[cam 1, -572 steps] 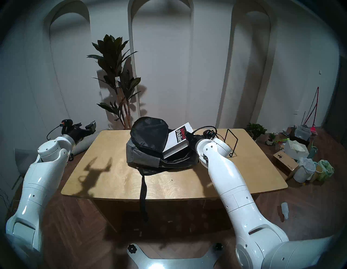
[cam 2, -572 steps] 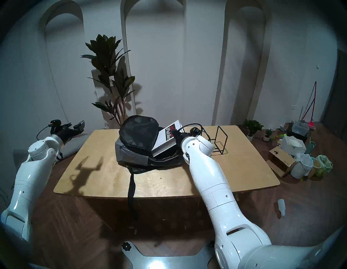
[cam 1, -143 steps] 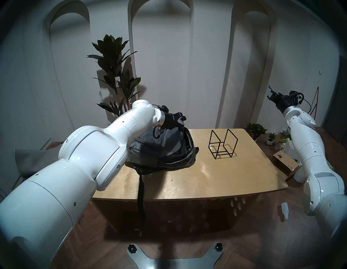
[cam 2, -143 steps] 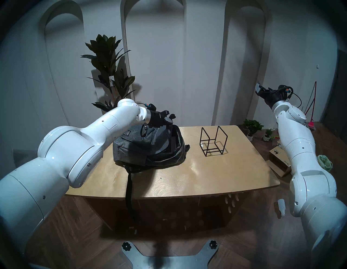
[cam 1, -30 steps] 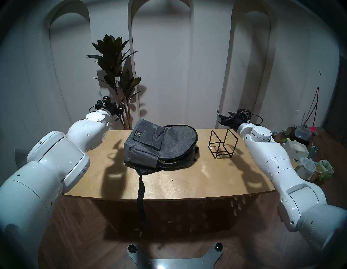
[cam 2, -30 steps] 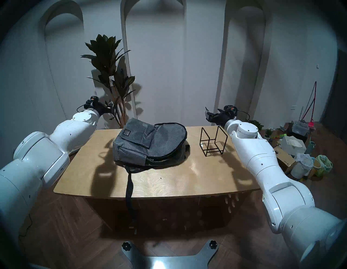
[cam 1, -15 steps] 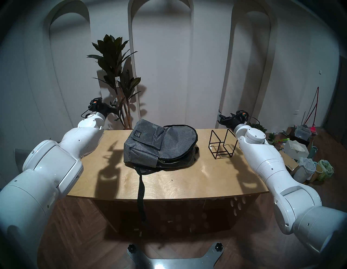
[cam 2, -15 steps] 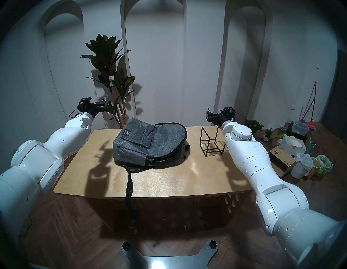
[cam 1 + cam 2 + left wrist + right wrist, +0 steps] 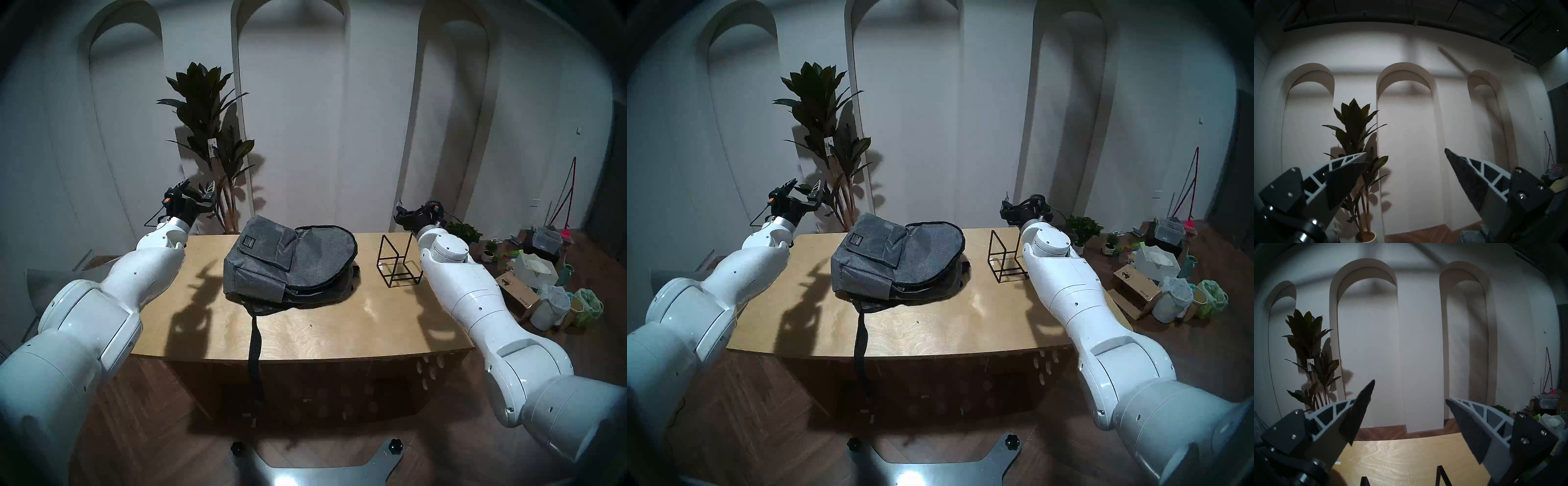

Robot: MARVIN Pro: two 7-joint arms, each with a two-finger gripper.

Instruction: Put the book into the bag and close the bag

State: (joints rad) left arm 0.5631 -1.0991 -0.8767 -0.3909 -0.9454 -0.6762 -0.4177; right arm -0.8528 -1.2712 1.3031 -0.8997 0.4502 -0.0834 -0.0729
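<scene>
The grey bag [image 9: 288,268] lies on the wooden table [image 9: 339,332] with its flap folded down over the main compartment; it also shows in the head right view [image 9: 895,261]. Its black strap [image 9: 254,342] hangs over the table's front edge. The book is hidden from view. My left gripper [image 9: 198,185] [image 9: 806,185] is open and empty, raised off the table's far left corner, pointing at the wall [image 9: 1405,152]. My right gripper [image 9: 398,207] [image 9: 1005,200] is open and empty above the table's back right [image 9: 1410,390].
A black wire rack [image 9: 402,268] stands on the table right of the bag, just below my right wrist [image 9: 1440,475]. A tall potted plant [image 9: 210,135] stands behind the table near my left gripper. Boxes and bins [image 9: 543,281] clutter the floor at the right.
Since 19 s ago the book went out of sight into the bag and the flap was laid over it. In the last second both arms shifted; the left gripper tilted upward. The bag stayed still.
</scene>
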